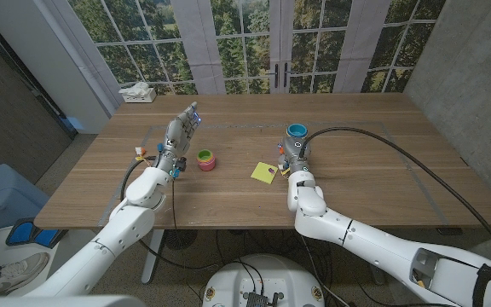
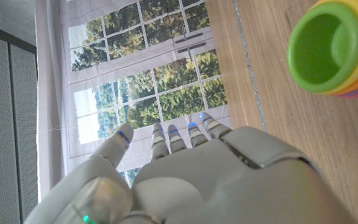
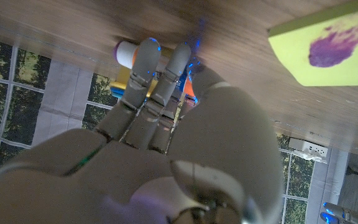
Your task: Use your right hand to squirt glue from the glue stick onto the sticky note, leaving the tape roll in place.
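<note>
Head view: right hand (image 1: 295, 156) stands on the tabletop (image 1: 373, 153), just right of the yellow sticky note (image 1: 263, 172); its hold cannot be judged here. Left hand (image 1: 177, 136) is raised, fingers extended and apart, holding nothing; a stack of cups (image 1: 205, 159) sits just to its right.

Left wrist view: fingers (image 2: 166, 138) straight, empty; stack of cups (image 2: 337, 46) beside the hand.

Right wrist view: fingers (image 3: 157, 74) curl around the glue stick (image 3: 127, 53). Sticky note (image 3: 331, 43) beside the hand carries a purple smear (image 3: 334, 42).
</note>
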### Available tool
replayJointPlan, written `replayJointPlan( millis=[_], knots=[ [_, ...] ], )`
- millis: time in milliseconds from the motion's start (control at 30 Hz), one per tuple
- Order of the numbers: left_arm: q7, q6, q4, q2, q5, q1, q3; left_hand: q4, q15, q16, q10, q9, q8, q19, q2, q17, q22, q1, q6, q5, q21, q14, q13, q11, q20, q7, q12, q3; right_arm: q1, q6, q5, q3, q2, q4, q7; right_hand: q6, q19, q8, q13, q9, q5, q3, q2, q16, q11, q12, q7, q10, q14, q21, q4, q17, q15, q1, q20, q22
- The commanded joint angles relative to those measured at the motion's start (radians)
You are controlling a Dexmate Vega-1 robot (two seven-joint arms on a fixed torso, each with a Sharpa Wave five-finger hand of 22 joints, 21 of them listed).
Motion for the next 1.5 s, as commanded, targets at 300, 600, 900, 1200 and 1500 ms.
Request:
replayJointPlan(
  millis=[300, 600, 900, 1200, 1500],
  knots=[
    [-0.016, 0.002, 0.031, -0.004, -0.005, -0.028, 0.007, 0.001, -0.120, 0.003, -0.005, 0.002, -0.001, -0.010, 0.072, 0.002, 0.000, 0.004, 0.002, -0.003, -0.002, -0.006, 0.000, 0.000, -0.073, -0.006, -0.002, -0.005, -0.036, -0.011, 0.028, 0.024, -0.058, -0.121, -0.042, -0.088, 0.068, -0.016, -0.034, -0.011, -0.006, -0.026, 0.014, 0.079, 0.000, 0.014, -0.013, -0.017, 0.113, 0.045, 0.010, 0.066, -0.001, -0.061, -0.107, 0.002],
    [-0.020, 0.001, 0.030, -0.003, -0.004, -0.032, 0.009, -0.003, -0.115, 0.002, -0.008, 0.002, -0.002, -0.009, 0.070, 0.001, 0.000, 0.006, -0.003, -0.002, -0.002, -0.007, 0.000, -0.005, -0.068, -0.009, -0.003, -0.007, -0.131, 0.161, 0.070, 0.121, -0.078, -0.160, -0.236, -0.048, 0.078, 0.009, -0.051, -0.019, -0.001, -0.018, 0.029, 0.080, -0.004, 0.037, -0.009, 0.046, 0.113, 0.053, 0.005, 0.084, 0.000, -0.070, -0.109, 0.000],
    [-0.015, 0.000, 0.018, 0.000, -0.005, -0.019, 0.006, -0.006, -0.114, 0.002, -0.010, 0.002, -0.003, -0.009, 0.069, 0.000, 0.000, 0.006, -0.006, -0.002, -0.001, -0.007, 0.000, -0.004, -0.066, -0.011, -0.003, -0.009, -0.184, 0.295, 0.096, 0.185, -0.074, -0.148, -0.363, -0.016, 0.039, 0.019, -0.066, -0.026, -0.002, -0.022, 0.034, 0.066, -0.003, 0.042, -0.001, 0.075, 0.092, 0.027, 0.032, 0.093, 0.010, -0.140, -0.103, -0.011],
    [-0.016, -0.001, 0.008, 0.006, -0.002, -0.014, 0.005, -0.009, -0.111, 0.002, -0.012, 0.002, -0.003, -0.008, 0.067, 0.000, 0.000, 0.007, -0.009, -0.002, -0.001, -0.007, 0.000, -0.002, -0.066, -0.012, -0.003, -0.011, -0.230, 0.380, 0.141, 0.250, -0.074, -0.163, -0.415, 0.017, 0.002, 0.022, -0.092, -0.033, 0.022, 0.007, 0.092, 0.031, 0.020, 0.042, 0.024, 0.099, 0.029, -0.050, 0.102, 0.106, 0.019, -0.291, -0.079, -0.021],
    [-0.015, -0.006, -0.008, 0.012, 0.002, -0.004, 0.002, -0.012, -0.109, 0.002, -0.014, 0.002, -0.003, -0.007, 0.068, 0.000, 0.000, 0.008, -0.010, -0.002, -0.001, -0.006, 0.000, 0.003, -0.068, -0.006, -0.004, -0.012, -0.274, 0.470, 0.225, 0.318, -0.064, -0.175, -0.443, 0.051, -0.086, 0.020, -0.111, -0.041, 0.058, 0.052, 0.070, -0.031, 0.031, 0.042, 0.036, 0.126, -0.108, -0.153, 0.103, 0.106, 0.017, -0.390, 0.002, -0.026]
  ],
)
